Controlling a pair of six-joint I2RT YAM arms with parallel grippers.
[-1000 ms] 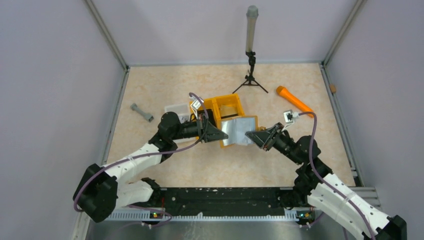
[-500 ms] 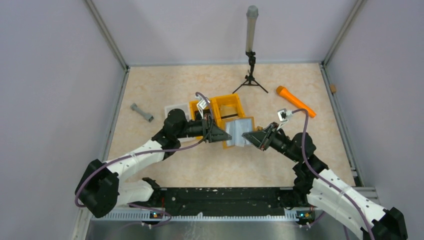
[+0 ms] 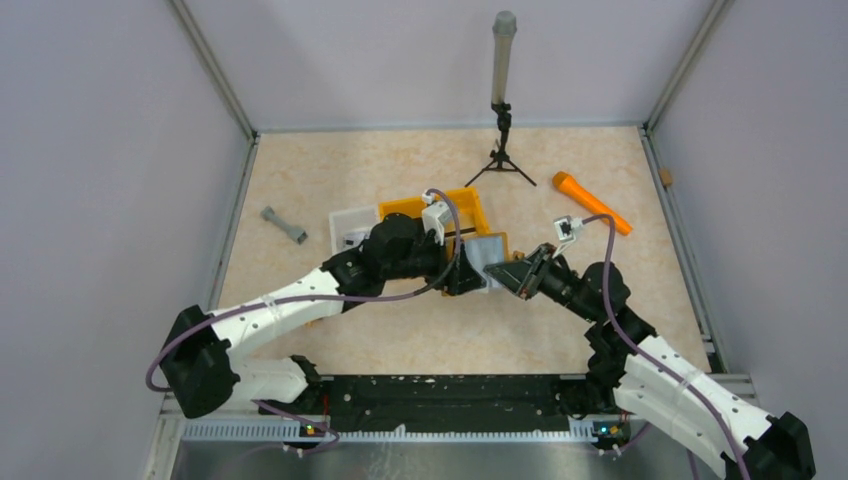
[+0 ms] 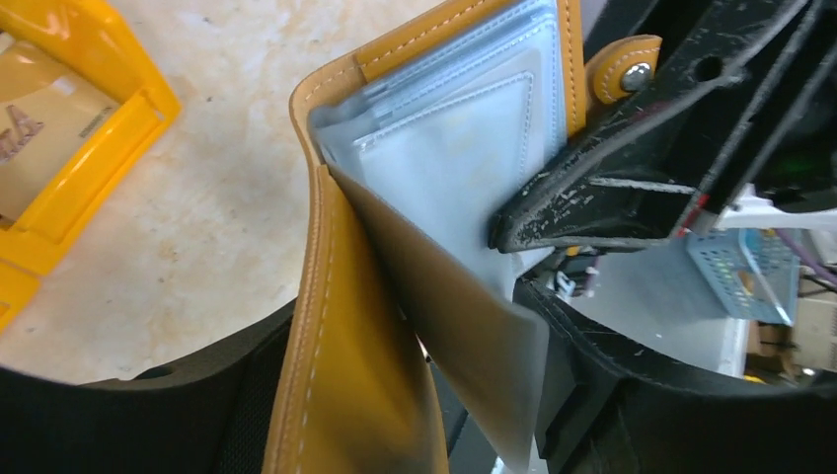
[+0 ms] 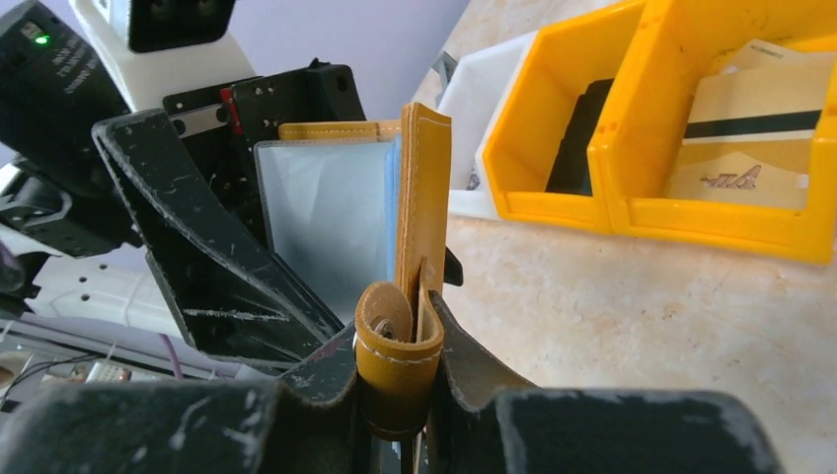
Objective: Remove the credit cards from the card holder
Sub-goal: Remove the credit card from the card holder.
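Observation:
The tan card holder (image 3: 487, 250) is held up on edge over the table between both grippers, its clear grey pockets (image 4: 464, 148) fanned open. My right gripper (image 5: 419, 336) is shut on the holder's snap strap and edge (image 5: 424, 197). My left gripper (image 4: 415, 395) stands open, its jaws wide apart, with the holder's tan flap (image 4: 336, 375) and a pale grey leaf (image 4: 464, 336) between them; card or sleeve, I cannot tell. The right gripper's fingers (image 4: 592, 197) press the pocket side. Credit cards, one with a dark stripe (image 5: 750, 138), lie in the yellow bin (image 5: 711, 217).
Two joined orange-yellow bins (image 3: 455, 207) sit just behind the holder, a white tray (image 3: 350, 220) to their left. A grey dumbbell-shaped piece (image 3: 284, 225) lies far left, an orange stick (image 3: 590, 200) at the right, a small tripod with a tube (image 3: 502, 100) at the back.
My left gripper slid right along the holder and its jaws opened. The holder now looks narrower from above, and the right gripper has shifted slightly left with it.

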